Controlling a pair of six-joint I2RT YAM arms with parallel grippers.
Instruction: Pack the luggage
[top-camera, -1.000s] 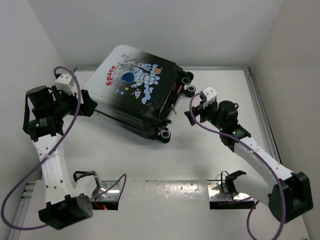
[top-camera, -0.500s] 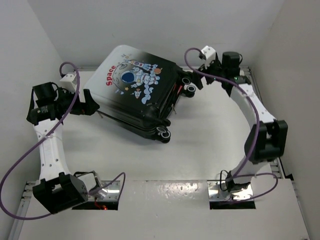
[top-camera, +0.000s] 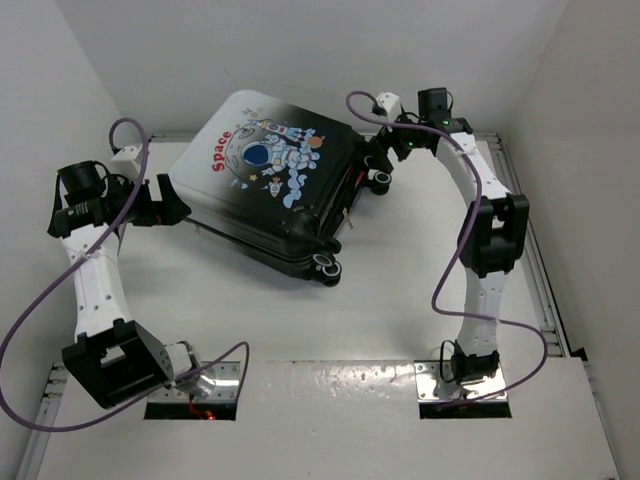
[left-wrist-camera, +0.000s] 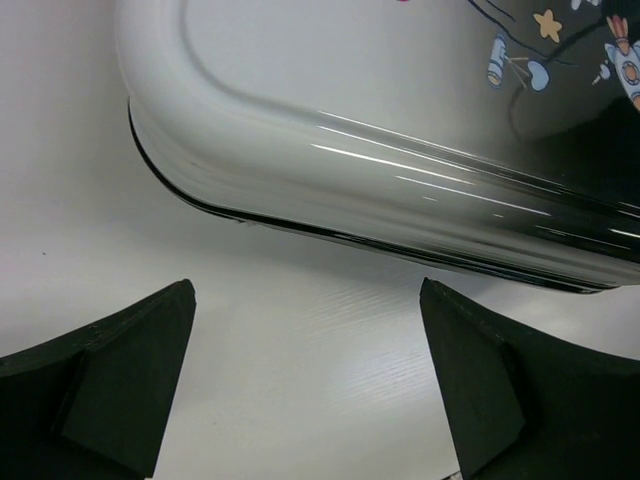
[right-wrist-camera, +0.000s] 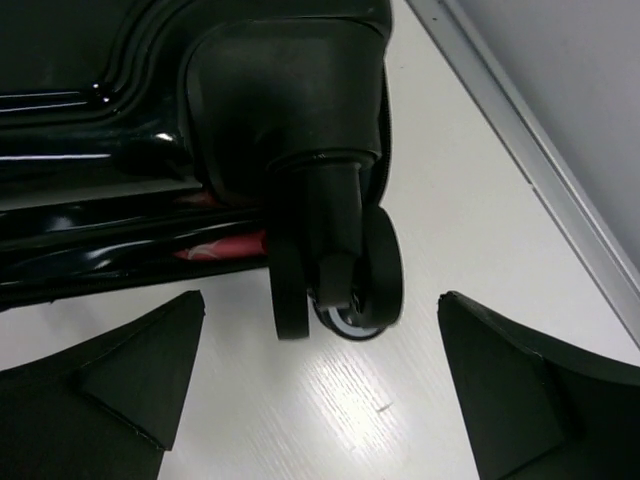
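The luggage (top-camera: 270, 185) lies flat and closed at the back of the table, astronaut print and red "Space" facing up. My left gripper (top-camera: 172, 205) is raised at its left edge, open and holding nothing. In the left wrist view the rounded white shell (left-wrist-camera: 380, 150) fills the top, just beyond the left gripper (left-wrist-camera: 305, 300). My right gripper (top-camera: 378, 160) is at the far right corner, open. In the right wrist view a black double wheel (right-wrist-camera: 345, 280) stands between the fingers of the right gripper (right-wrist-camera: 320, 305) without touching them. A red strip (right-wrist-camera: 220, 245) shows in the seam.
Another black wheel (top-camera: 325, 267) sticks out at the luggage's near corner. A metal rail (top-camera: 520, 200) runs along the table's right and back edges, seen close to the wheel as rail (right-wrist-camera: 520, 140). White walls close in on three sides.
My right arm has swung from mid-table back to the luggage's far wheel, its jaws widening on the way. My left gripper has shifted slightly along the luggage's left edge.
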